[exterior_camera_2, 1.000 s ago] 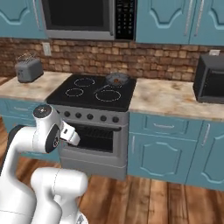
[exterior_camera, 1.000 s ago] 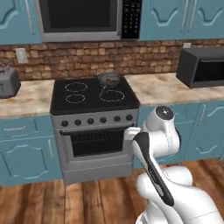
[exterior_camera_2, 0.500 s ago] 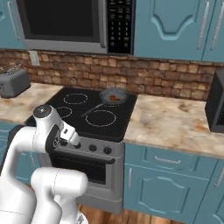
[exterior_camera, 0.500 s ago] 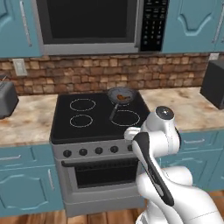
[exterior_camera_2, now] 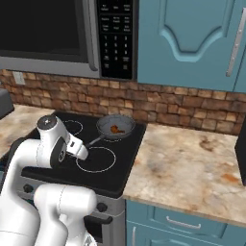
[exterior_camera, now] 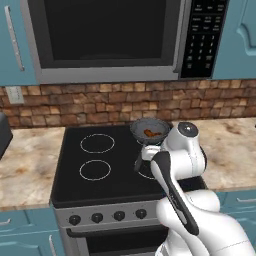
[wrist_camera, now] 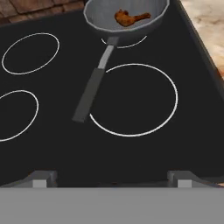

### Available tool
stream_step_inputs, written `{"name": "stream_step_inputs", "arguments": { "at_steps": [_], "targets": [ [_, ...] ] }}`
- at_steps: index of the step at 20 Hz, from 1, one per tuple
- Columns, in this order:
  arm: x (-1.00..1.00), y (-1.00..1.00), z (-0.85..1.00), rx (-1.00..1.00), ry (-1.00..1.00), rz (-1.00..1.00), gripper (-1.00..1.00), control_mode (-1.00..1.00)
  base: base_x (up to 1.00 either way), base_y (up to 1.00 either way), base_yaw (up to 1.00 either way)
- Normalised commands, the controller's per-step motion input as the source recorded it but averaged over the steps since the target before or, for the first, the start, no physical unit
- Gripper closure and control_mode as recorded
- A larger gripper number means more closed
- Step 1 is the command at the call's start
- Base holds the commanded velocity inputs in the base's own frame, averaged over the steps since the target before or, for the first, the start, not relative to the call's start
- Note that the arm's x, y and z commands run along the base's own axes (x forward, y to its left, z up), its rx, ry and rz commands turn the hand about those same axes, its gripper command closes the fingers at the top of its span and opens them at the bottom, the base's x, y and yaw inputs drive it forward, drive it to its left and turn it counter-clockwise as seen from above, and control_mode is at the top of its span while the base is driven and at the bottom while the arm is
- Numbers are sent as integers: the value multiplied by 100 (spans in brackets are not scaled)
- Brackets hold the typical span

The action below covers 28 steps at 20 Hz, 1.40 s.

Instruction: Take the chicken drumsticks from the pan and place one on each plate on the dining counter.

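A black stove top (exterior_camera: 115,165) sits under a brick wall (exterior_camera: 100,102) and a microwave (exterior_camera: 110,35). On its back right burner stands the pan (wrist_camera: 127,15), chicken drumsticks (wrist_camera: 130,18) lying across its floor, handle (wrist_camera: 92,89) pointing back toward the gripper (wrist_camera: 111,177). The gripper's jaws stand wide apart, empty, well short of the pan, which lies ahead. Only digits on the microwave's keypad are legible.

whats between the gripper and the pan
Bare black stovetop, with a white burner ring and the pan's own handle reaching toward the open gripper, seen in the hand view.
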Motion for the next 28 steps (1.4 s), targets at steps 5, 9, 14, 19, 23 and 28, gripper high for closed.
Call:
{"name": "stream_step_inputs", "arguments": {
  "at_steps": [5, 9, 14, 19, 23, 28],
  "targets": [
    [13, -16, 0, 1, 0, 0, -100, -100, 7, -4, 0],
    [91, -33, -3, 0, 0, 0, -100, -100, 0, 0, 0],
    [97, -38, 0, 0, 5, -1, -100, -100, 0, 0, 0],
    [81, -45, 21, -1, 13, 2, -100, -100, 0, 0, 0],
    [52, -17, 14, -11, 10, 13, -100, -100, 0, 0, 0],
    [35, -17, -3, -11, 0, 35, -100, -100, 0, 0, 0]
  ]
}}
